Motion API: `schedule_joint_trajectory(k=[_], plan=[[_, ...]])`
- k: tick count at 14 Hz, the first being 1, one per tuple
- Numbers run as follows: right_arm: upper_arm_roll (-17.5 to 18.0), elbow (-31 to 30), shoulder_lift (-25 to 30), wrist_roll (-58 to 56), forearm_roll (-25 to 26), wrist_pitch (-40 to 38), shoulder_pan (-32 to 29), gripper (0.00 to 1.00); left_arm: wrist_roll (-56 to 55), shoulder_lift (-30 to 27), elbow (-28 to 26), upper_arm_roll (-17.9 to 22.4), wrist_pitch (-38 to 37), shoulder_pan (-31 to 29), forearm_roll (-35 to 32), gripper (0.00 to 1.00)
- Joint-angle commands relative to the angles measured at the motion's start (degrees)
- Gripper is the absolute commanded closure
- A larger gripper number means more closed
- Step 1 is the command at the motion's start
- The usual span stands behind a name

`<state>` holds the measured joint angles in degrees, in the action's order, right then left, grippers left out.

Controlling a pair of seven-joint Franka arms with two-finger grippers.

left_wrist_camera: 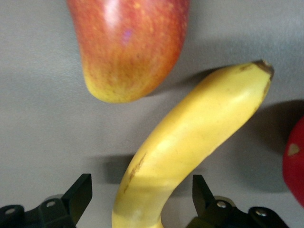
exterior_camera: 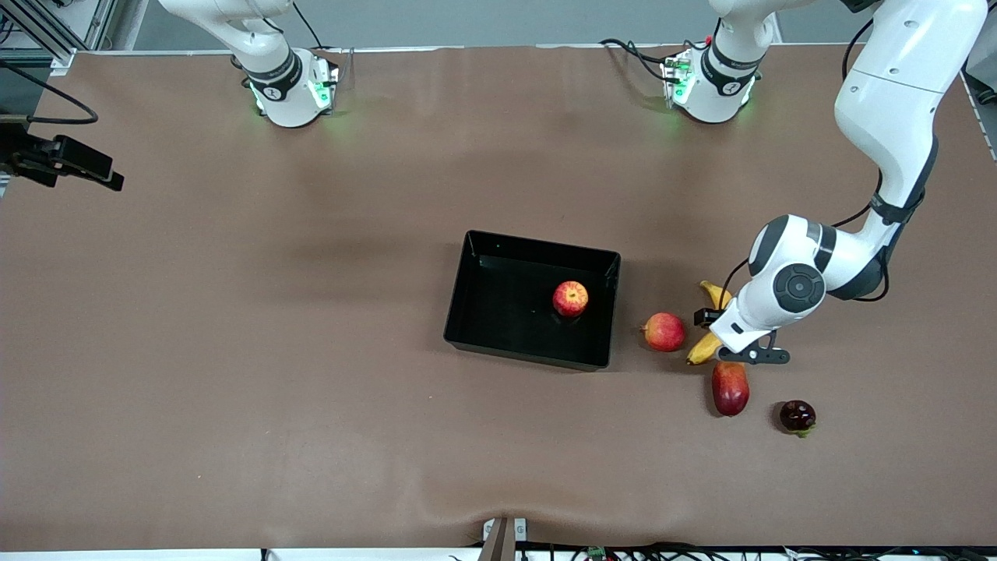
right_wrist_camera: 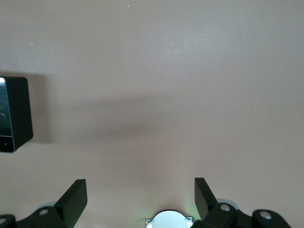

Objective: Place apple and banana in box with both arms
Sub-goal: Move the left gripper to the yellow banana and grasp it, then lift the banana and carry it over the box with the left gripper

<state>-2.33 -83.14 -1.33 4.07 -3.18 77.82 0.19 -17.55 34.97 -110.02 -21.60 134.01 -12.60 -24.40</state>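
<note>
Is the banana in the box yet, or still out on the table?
Out. The banana lies on the table beside the box, between the open left gripper's fingers.

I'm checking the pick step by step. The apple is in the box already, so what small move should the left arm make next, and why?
Probably close the left tool on the banana. Its open fingers straddle the banana, which lies on the table beside the mango. The apple sits in the box; the right tool waits, open.

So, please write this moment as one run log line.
apple: in box | left claw: open, astride banana | right claw: open, waiting
</note>
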Motion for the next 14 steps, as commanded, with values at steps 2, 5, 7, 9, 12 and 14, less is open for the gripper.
schedule_joint_trajectory(k=[2, 5, 7, 9, 12, 14], plan=[[0.93, -1.14, 0.54, -1.68, 0.63, 1.80, -0.98, 0.00, 5.41, -1.13, -1.33, -1.08, 0.55, -3.13, -1.00, 0.61], [0.93, -1.49, 0.63, -3.45, 1.95, 2.86, -0.98, 0.00, 5.60, -3.06, -2.91, -2.74, 0.03, -3.31, -0.48, 0.97], [0.84, -1.49, 0.63, -3.45, 1.95, 2.16, -0.98, 0.00, 5.60, -4.56, -3.10, -6.42, -2.42, -5.32, -0.39, 1.00], [0.75, -1.58, 0.54, -3.19, 2.04, 1.89, -0.46, 0.00, 5.69, -5.44, -2.83, -12.73, -5.59, -10.14, -0.30, 1.00], [0.75, -1.23, 0.45, -2.75, 2.04, 1.45, -0.37, 0.00, 5.78, -5.44, -2.57, -24.68, -9.45, -20.85, -0.30, 1.00], [0.75, -0.88, 0.45, -2.66, 1.95, 1.37, -0.46, 0.00, 5.78, -5.44, -2.22, -30.93, -12.01, -26.05, -0.39, 1.00]])
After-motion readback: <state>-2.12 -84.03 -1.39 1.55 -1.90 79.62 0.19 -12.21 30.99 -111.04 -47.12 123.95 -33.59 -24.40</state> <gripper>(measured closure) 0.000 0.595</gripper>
